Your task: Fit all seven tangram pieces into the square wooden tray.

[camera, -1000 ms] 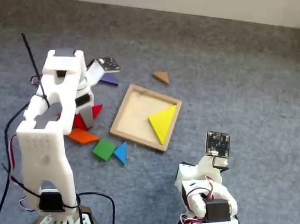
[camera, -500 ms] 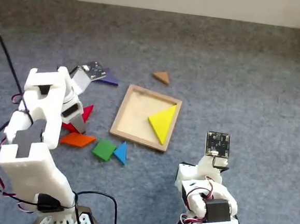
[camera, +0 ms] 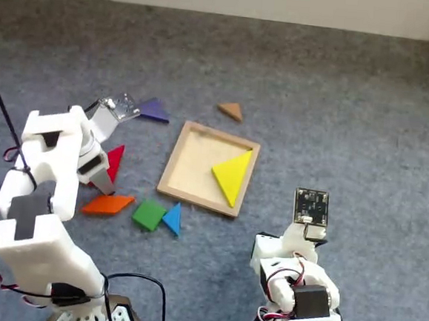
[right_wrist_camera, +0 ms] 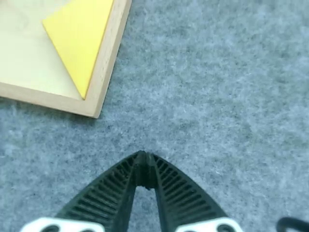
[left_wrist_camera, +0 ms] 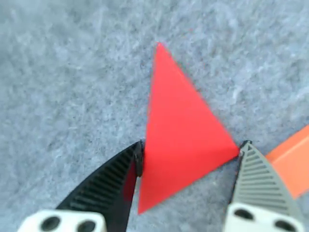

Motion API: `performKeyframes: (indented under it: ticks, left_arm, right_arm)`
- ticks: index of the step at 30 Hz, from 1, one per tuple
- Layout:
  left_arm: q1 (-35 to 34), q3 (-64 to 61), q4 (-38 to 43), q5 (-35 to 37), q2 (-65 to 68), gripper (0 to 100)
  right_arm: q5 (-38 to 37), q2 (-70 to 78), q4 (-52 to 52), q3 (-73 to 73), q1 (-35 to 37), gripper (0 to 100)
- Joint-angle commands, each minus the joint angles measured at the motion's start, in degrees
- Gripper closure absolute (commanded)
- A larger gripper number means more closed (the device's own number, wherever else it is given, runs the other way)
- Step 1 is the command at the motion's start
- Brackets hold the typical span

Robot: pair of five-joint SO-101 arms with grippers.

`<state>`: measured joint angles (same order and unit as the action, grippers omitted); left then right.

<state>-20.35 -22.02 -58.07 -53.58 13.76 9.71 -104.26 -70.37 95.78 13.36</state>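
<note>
The square wooden tray (camera: 171, 164) lies mid-table with a yellow triangle (camera: 233, 175) in its right part; both also show in the right wrist view, tray (right_wrist_camera: 108, 58) and yellow triangle (right_wrist_camera: 79, 34). A red triangle (left_wrist_camera: 181, 135) lies flat on the carpet left of the tray (camera: 115, 160). My left gripper (left_wrist_camera: 192, 147) is open and straddles it, one fingertip at each of two edges. An orange parallelogram (camera: 107, 204) lies just beside it (left_wrist_camera: 292, 157). My right gripper (right_wrist_camera: 145, 166) is shut and holds nothing, over bare carpet near the tray's front right corner.
Loose on the carpet are a green square (camera: 148, 215) and a blue triangle (camera: 172, 218) in front of the tray, a purple triangle (camera: 154, 111) at the back left, and a brown triangle (camera: 231, 110) behind the tray. A wall edge runs along the back.
The left arm has swung left and come down, so its gripper now sits low around the red triangle. The right arm has not moved.
</note>
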Motion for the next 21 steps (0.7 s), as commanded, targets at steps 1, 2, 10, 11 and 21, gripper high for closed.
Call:
performKeyframes:
  ticks: [1, 2, 10, 11, 21]
  left_arm:
    - [-0.57, -3.65, 9.41, -0.44, -2.33, 70]
    - [-0.57, -4.35, 10.37, -0.44, -2.42, 70]
    - [1.45, -5.23, 10.99, -0.79, -2.24, 70]
    - [1.45, -5.23, 10.99, -0.79, -2.24, 70]
    - [1.36, -5.23, 10.73, -0.79, -2.33, 80]
  right_arm:
    - [-0.44, -1.01, 1.36, 6.73, -1.1, 99.4]
    - [-0.44, -1.01, 1.36, 6.73, -1.1, 99.4]
    - [-0.44, -1.01, 1.36, 6.73, -1.1, 99.4]
    - [-0.44, -1.01, 1.36, 6.73, -1.1, 99.4]
    - [-0.44, -1.01, 1.36, 6.73, -1.1, 99.4]
